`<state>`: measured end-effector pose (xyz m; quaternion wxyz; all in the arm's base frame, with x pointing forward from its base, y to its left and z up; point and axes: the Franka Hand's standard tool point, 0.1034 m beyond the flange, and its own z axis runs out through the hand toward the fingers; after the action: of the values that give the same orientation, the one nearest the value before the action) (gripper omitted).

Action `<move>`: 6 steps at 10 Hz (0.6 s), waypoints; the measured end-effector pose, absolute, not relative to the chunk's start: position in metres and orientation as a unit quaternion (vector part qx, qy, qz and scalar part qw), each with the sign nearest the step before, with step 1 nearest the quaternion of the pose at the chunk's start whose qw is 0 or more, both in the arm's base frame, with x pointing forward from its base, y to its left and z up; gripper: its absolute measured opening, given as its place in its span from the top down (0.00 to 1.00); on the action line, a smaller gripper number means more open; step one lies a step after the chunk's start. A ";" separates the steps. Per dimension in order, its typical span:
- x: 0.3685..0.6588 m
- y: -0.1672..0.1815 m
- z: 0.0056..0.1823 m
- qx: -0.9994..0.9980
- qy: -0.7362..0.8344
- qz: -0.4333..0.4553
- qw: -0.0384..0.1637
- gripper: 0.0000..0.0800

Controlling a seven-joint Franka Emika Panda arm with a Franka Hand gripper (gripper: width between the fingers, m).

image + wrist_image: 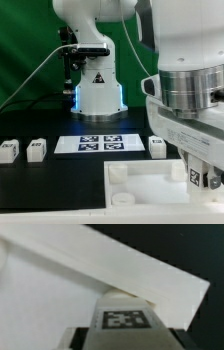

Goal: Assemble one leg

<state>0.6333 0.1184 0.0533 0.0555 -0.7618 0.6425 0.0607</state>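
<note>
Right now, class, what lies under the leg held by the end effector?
The white panel lies under the leg, with black table beyond its edge. The leg covers its own tip, so contact with the panel cannot be seen.

Four legs (9, 151) (one gripped); one panel (150, 184); one marker board (100, 143).

marker board (100, 143) flat on table (50, 190) | green backdrop (25, 45) | cable (40, 75), possibly black

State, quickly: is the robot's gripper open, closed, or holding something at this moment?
Gripper: closed on the leg, whose tagged face sits between the fingers, right by the white panel.
</note>
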 end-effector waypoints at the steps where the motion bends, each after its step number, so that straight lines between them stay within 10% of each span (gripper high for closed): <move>1: 0.633 0.119 0.054 -0.723 0.686 0.059 0.058 0.66; 6: 0.633 0.117 0.055 -0.599 0.797 0.056 0.048 0.65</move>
<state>0.6335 0.1171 0.0552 0.0482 -0.5994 0.7970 0.0563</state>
